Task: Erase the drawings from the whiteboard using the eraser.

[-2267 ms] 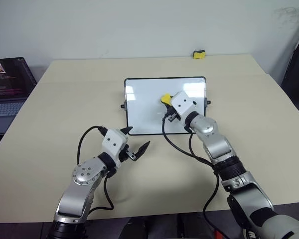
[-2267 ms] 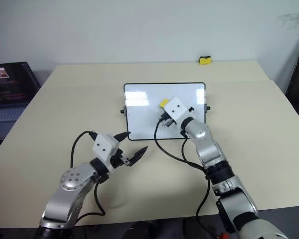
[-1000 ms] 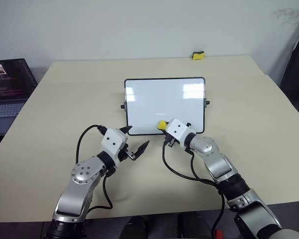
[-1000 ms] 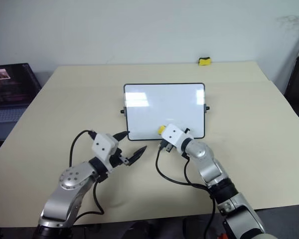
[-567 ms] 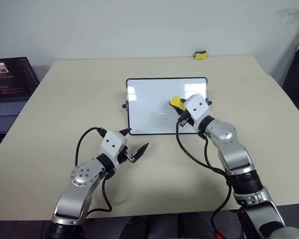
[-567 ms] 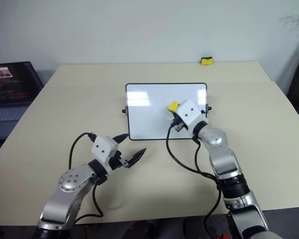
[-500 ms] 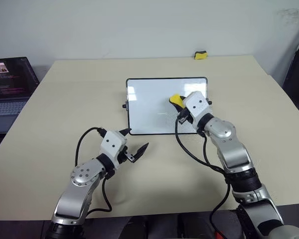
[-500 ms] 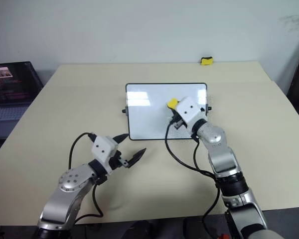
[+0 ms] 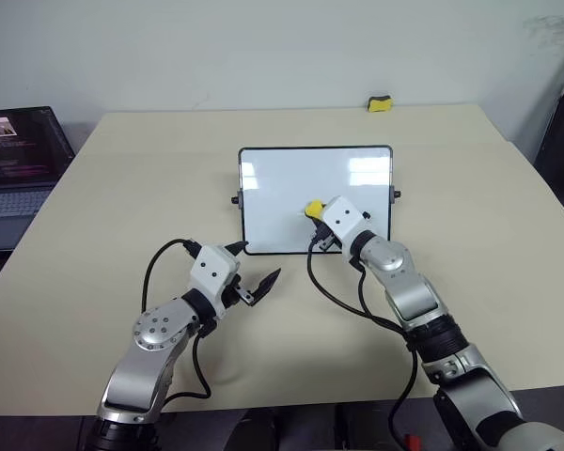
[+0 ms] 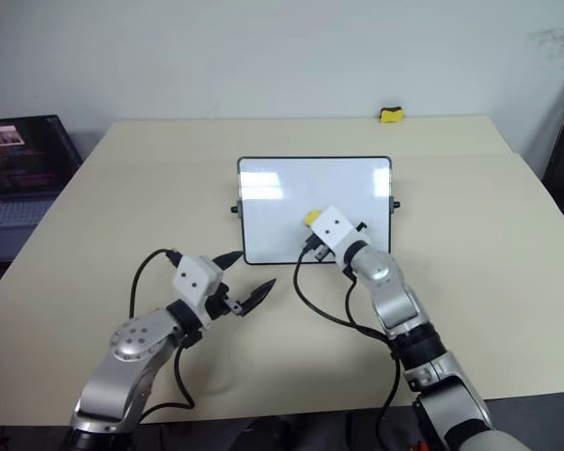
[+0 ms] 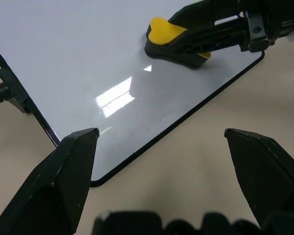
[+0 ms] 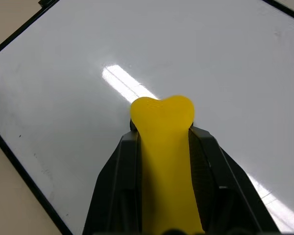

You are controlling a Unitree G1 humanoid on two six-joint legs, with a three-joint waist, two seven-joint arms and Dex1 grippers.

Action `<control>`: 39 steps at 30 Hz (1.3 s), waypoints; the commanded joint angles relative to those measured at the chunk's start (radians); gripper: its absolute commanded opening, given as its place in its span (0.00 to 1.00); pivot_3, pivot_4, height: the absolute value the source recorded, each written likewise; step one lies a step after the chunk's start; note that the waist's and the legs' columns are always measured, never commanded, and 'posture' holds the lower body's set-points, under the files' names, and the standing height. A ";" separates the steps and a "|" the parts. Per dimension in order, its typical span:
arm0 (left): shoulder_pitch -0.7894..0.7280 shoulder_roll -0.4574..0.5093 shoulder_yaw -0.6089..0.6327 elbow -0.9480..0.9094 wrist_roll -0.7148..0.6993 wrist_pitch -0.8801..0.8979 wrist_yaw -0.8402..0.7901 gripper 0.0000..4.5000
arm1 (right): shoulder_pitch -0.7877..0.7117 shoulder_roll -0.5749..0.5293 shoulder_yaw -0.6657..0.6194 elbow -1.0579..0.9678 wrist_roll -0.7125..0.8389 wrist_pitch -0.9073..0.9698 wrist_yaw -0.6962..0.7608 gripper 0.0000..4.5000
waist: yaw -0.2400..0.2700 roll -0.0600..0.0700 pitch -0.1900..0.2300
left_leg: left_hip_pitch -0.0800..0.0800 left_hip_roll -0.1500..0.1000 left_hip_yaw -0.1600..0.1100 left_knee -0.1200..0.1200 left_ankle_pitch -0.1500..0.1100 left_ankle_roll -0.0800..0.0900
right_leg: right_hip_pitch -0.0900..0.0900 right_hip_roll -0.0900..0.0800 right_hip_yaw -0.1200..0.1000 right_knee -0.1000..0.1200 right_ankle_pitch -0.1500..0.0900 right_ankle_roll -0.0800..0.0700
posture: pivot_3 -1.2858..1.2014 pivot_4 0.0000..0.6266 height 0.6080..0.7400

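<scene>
On the glossy white black-framed whiteboard [image 9: 316, 199]: right gripper [image 9: 312, 214] clamped on the yellow sponge eraser [image 12: 165, 161].
Left gripper [image 9: 256, 269] stood spread, empty.

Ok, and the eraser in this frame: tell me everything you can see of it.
The eraser is a small oblong block, yellow on top with a dark underside, sponge-like by its look, its free end rounded and slightly notched. The right gripper is shut on it, a black finger on each long side. It lies flat, dark face down on the whiteboard, in the board's lower middle part near the edge closest to the robot. Only a few small dark specks and faint smudges can be made out on the white surface around it.
</scene>
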 commanded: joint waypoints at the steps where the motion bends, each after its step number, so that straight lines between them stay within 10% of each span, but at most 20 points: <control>1: 0.004 0.008 0.020 -0.052 -0.012 -0.007 -0.002 1.00 | 0.027 -0.018 0.020 -0.072 0.000 0.000 0.035 0.22 | 0.000 0.000 0.000 | 0.000 0.000 0.000 0.000 0.000 0.000 | 0.000 0.000 0.000 0.000 0.000 0.000 | 0.52 0.24 1.00; 39: 0.202 -0.056 0.069 -0.399 -0.103 0.198 0.150 1.00 | 0.061 -0.078 -0.094 -0.293 0.053 0.160 0.044 0.22 | 0.001 0.000 0.000 | -0.001 0.000 0.000 0.000 0.000 0.000 | 0.000 0.000 0.000 -0.001 0.000 0.000 | 0.52 0.24 1.00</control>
